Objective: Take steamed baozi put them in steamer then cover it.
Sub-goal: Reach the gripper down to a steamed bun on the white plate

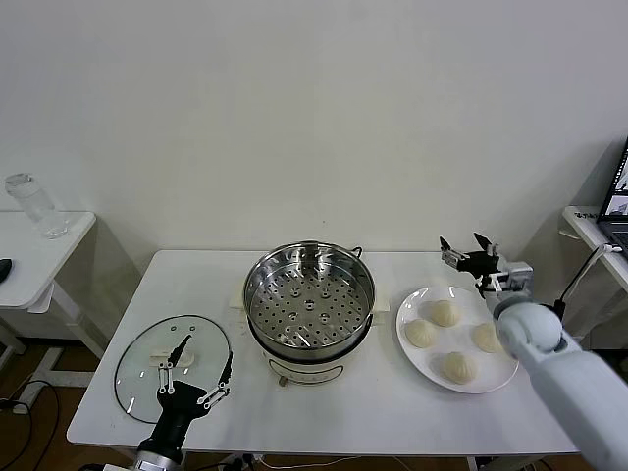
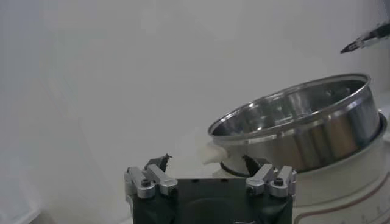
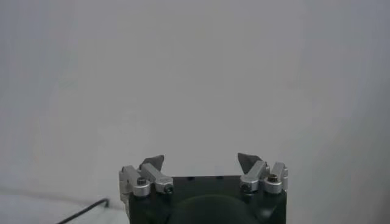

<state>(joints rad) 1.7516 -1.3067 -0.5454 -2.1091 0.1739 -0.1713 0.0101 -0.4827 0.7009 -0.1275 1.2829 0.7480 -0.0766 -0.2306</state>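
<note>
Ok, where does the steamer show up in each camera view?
Head view: the steamer sits at the table's centre, between the glass lid and the plate of baozi.
Left wrist view: steamer beyond the left gripper.
Right wrist view: not in it.
Shared landmark: the steamer's shiny rim.

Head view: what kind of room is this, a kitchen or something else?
Probably a lab or office set up for a cooking test, not a kitchen: a plain white table against a bare wall, a steamer on it, and a laptop on a side desk.
</note>
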